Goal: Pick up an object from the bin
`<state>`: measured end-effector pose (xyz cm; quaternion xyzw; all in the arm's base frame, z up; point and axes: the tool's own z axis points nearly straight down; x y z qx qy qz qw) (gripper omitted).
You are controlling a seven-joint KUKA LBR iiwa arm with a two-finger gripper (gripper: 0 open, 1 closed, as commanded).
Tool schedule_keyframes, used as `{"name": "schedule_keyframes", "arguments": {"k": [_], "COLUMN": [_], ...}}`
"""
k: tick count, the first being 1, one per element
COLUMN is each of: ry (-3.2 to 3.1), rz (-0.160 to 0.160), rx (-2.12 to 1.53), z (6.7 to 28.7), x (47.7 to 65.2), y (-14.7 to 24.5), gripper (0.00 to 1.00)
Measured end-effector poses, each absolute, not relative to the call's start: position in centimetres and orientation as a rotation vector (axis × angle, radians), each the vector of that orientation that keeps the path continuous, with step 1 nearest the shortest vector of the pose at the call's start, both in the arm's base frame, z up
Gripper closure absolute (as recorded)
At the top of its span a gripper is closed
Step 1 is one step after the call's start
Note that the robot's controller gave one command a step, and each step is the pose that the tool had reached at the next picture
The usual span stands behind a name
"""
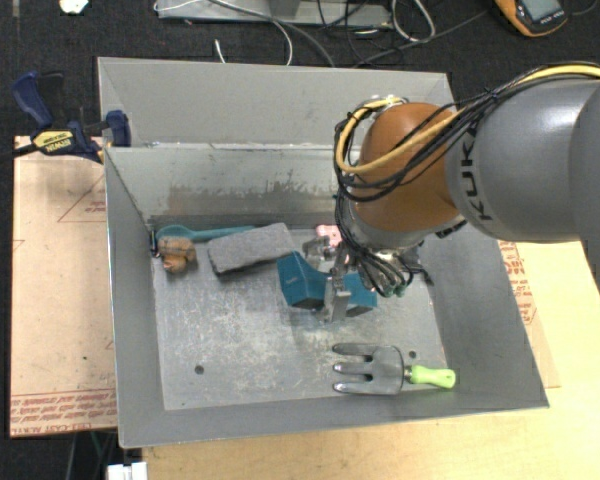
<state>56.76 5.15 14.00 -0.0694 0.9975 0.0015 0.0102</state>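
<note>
The gripper (334, 302) is low in the bin (230, 408), its tip right at a teal blocky thing (300, 282) near the middle of the floor. The wrist hides the tip, so whether it is spread or pinched cannot be told, nor whether the teal thing is gripped. This looks like the grasping step. The next move calls for a firm hold on the teal thing before a straight lift. A small pink thing (327, 235) peeks out just behind. A grey slab (248, 248) lies just left of the teal thing, with a brush (177, 252) by the left wall. A small garden fork (388, 372) with a green handle lies near the front edge.
</note>
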Motion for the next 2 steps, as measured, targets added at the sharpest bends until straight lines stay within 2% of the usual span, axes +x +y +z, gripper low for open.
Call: {"name": "schedule_keyframes", "arguments": {"k": [1, 2], "ry": [3.123, 3.127], "rz": [0.005, 0.005], "rx": [-0.217, -0.217], "z": [17.2, 21.7], "x": [56.5, 56.5], "y": [5.2, 5.2], "gripper": [1.0, 1.0]}}
